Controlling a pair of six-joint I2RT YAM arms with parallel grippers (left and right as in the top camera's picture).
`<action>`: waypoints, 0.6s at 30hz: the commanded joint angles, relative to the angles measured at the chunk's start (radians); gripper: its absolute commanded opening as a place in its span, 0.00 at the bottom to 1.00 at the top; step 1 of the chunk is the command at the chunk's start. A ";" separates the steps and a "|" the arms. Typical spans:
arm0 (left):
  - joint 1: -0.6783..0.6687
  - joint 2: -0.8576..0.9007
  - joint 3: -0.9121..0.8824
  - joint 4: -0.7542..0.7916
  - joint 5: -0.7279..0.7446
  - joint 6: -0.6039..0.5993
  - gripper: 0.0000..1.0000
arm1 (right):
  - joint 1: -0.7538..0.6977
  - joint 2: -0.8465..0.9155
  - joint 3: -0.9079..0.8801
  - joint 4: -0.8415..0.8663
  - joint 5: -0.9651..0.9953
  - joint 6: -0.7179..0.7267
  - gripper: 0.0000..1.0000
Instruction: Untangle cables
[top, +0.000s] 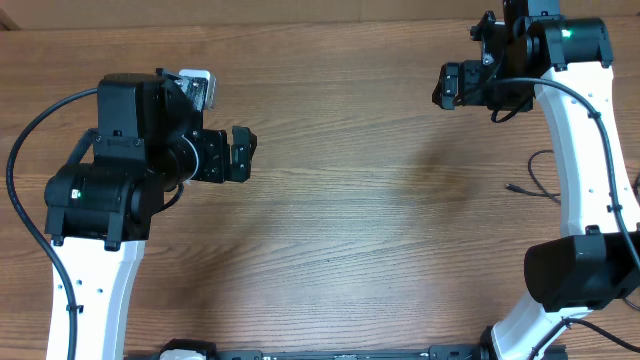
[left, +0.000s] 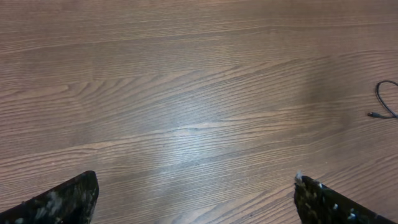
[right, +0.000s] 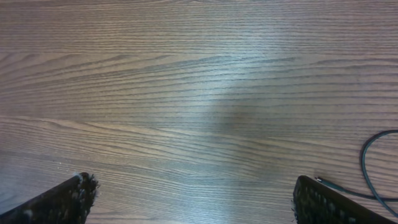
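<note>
Setting: robotics lab bench (a test station, by its look). Evidence: wood-grain tabletop (top: 350, 250); white-and-black left arm (top: 100, 290) and right arm (top: 585, 170) mounted at its edge.

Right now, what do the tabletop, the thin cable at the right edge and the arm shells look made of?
Tabletop: wood or wood-look laminate; brown running grain, satin finish with a soft glare patch.
Cable: thin black cord, probably a rubber or plastic jacket; matte, lies in a loose curve.
Arm shells: likely hard plastic; smooth, white, even surface.

Brown wood-grain table (top: 340, 230), soft glare
</note>
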 joint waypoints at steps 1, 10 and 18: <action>-0.002 0.008 0.008 0.001 -0.002 -0.006 1.00 | 0.001 -0.029 0.018 0.006 0.008 0.009 1.00; -0.002 -0.010 0.008 0.002 -0.002 -0.006 1.00 | 0.001 -0.029 0.018 0.006 0.008 0.009 1.00; -0.002 -0.091 0.008 0.001 -0.005 -0.006 1.00 | 0.001 -0.029 0.018 0.005 0.008 0.009 1.00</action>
